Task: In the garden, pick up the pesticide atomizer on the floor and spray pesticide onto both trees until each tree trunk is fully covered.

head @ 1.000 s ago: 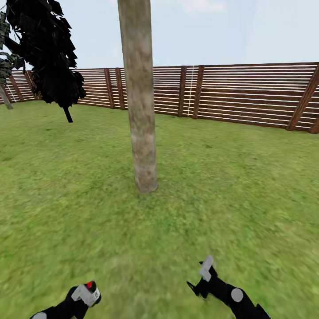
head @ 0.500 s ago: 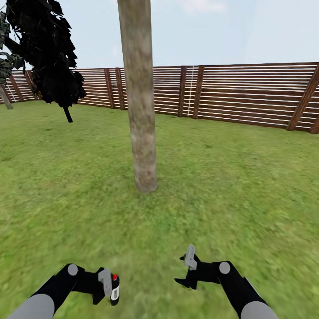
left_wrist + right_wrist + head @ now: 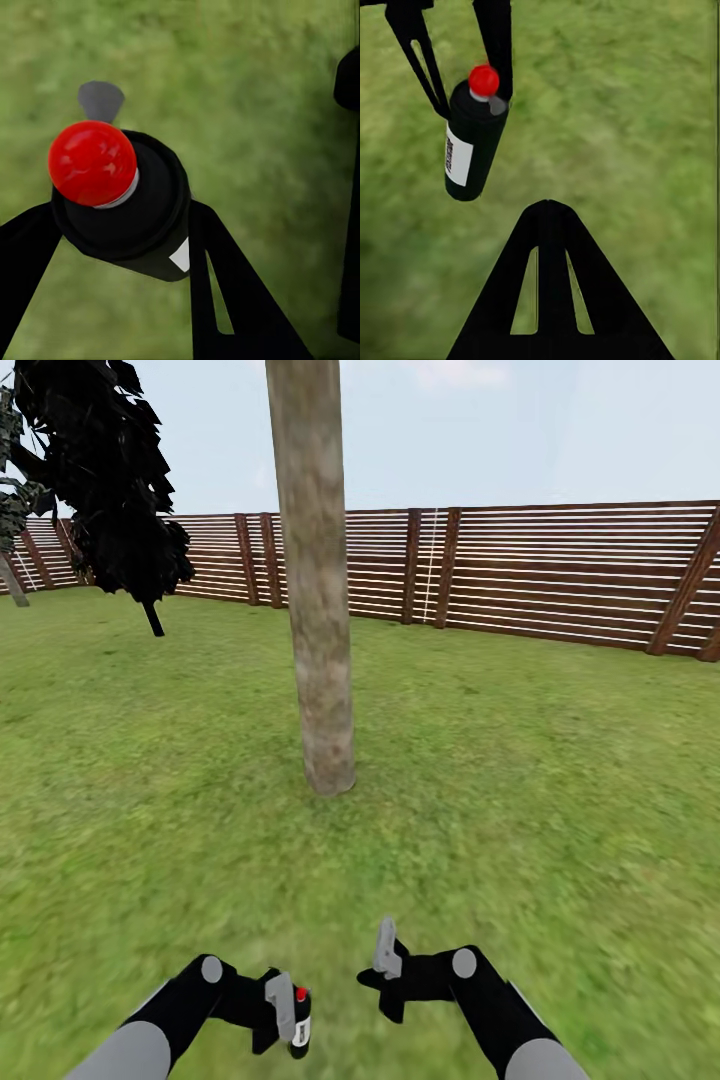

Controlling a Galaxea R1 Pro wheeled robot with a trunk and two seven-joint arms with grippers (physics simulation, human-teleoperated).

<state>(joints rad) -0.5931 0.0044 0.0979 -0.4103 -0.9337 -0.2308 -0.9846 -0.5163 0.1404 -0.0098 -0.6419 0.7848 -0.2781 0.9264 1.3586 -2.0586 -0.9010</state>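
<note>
- Arms both reach forward low over the grass (image 3: 520, 780), elbows out and wrists turned inward, so my two grippers face each other near the bottom middle of the head view.
- My left gripper (image 3: 285, 1015) is clamped on the atomizer (image 3: 300, 1022); from the left wrist I see a dark finger (image 3: 225, 292) pressed against each side of the bottle (image 3: 124, 199).
- I hold the bottle roughly upright, its red top (image 3: 300, 994) uppermost and clear of the fingers.
- Seen from the right wrist, the atomizer (image 3: 472, 142) hangs above the lawn with the left fingers (image 3: 499, 45) gripping it just below the top.
- A white label (image 3: 458, 155) runs down the bottle's side; it carries dark print, too small for me to read.
- A corner of the same white label (image 3: 181, 255) shows on the bottle from the left wrist, with no legible writing.
- My right gripper (image 3: 385, 972) sits just beside the atomizer, not touching it, one grey pad (image 3: 385, 950) pointing up.
- From the right wrist I see both black fingers meeting at the tips, so that gripper is shut; nothing shows in it.
- Ahead of me, well apart from both grippers, stands a thick mottled trunk (image 3: 318, 580) rooted in the grass.
- Behind it runs the slatted fence (image 3: 560, 575), and a dark tree (image 3: 110, 470) stands at the far left.
</note>
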